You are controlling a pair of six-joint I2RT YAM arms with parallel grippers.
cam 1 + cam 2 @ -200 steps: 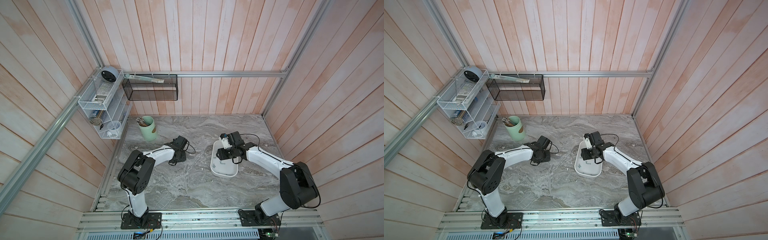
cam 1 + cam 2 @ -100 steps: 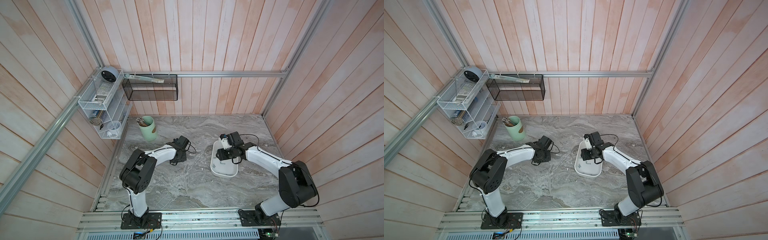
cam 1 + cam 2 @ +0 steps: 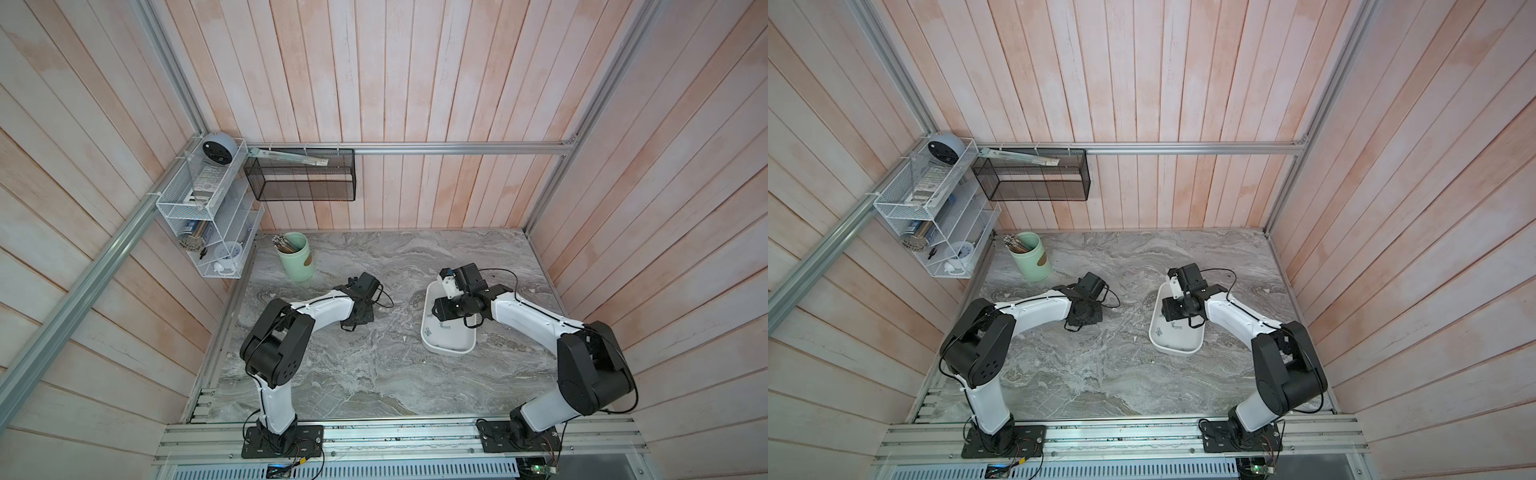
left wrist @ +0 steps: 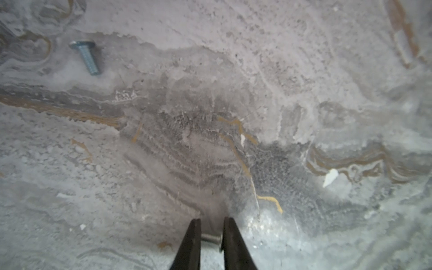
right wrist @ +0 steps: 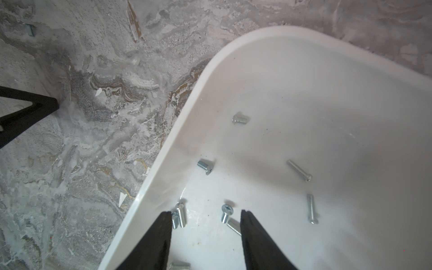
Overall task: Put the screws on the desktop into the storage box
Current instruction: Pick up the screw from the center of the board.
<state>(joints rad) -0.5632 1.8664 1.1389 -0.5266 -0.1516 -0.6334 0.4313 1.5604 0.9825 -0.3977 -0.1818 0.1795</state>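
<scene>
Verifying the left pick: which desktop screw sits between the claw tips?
The silvery screw inside the left claw; the bluish screw lies apart on the bare desktop.

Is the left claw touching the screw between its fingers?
Touching. The left wrist view shows the screw spanning the whole space inside the left claw, its ends meeting both fingers with no gap visible.

A screw between the left jaws is partly hidden behind them. Between the right jaws, another screw is cut off by the picture's edge.
</scene>
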